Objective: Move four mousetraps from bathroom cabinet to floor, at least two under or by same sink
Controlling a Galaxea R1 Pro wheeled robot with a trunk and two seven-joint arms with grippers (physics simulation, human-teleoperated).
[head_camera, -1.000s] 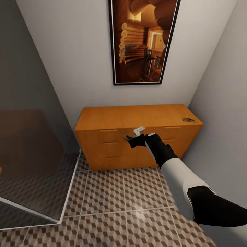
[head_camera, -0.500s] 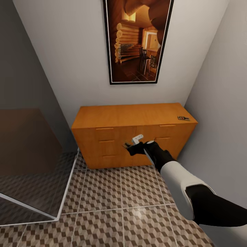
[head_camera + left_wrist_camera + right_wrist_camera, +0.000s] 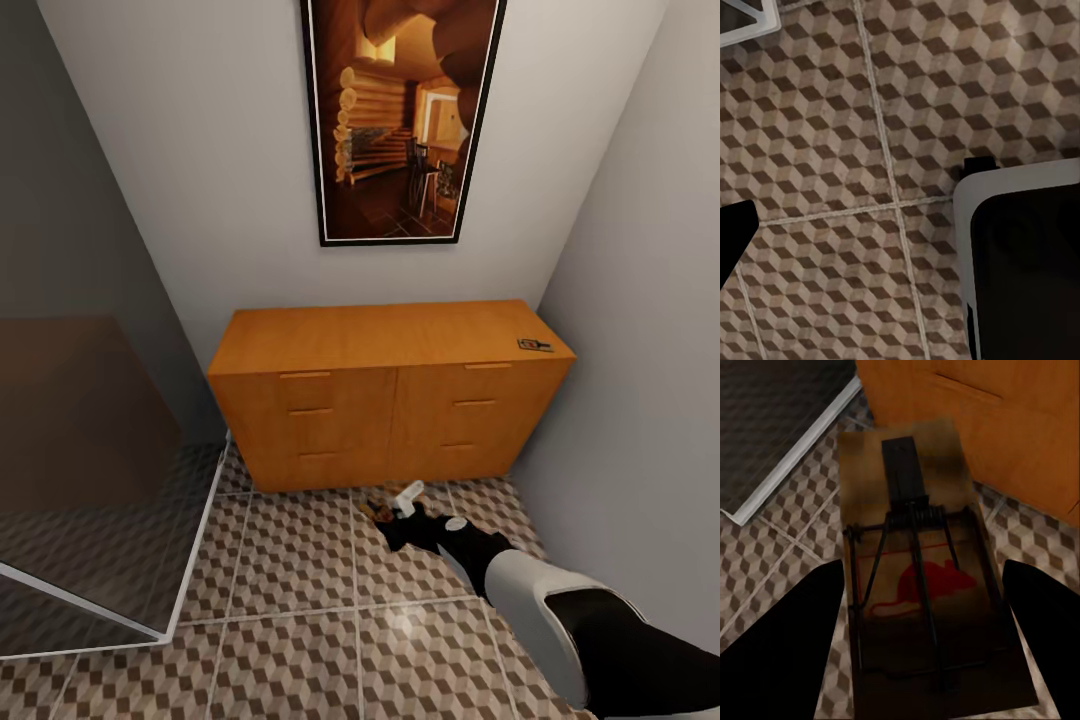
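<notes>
You see 1 mousetrap (image 3: 922, 585), a flat tan wooden board with dark wire parts and a red mouse print, clamped between the fingers of the right gripper (image 3: 392, 512) low over the bathroom floor (image 3: 300, 560), just in front of the cabinet (image 3: 385, 390). A 2nd mousetrap (image 3: 534, 345) lies flat on the orange-tan cabinet's smooth top, at its right end near the wall. The floor has square tiles with a brown, beige and white cube pattern and pale grout lines.

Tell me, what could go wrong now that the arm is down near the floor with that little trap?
The right gripper holds a mousetrap low over the bathroom floor. If it lets go before touching down, the trap might bounce or flip. Placed here by the cabinet, it may not count as next to a sink, since none is visible nearby. Another mousetrap sits at the cabinet top's far corner by the wall, possibly an awkward reach.
</notes>
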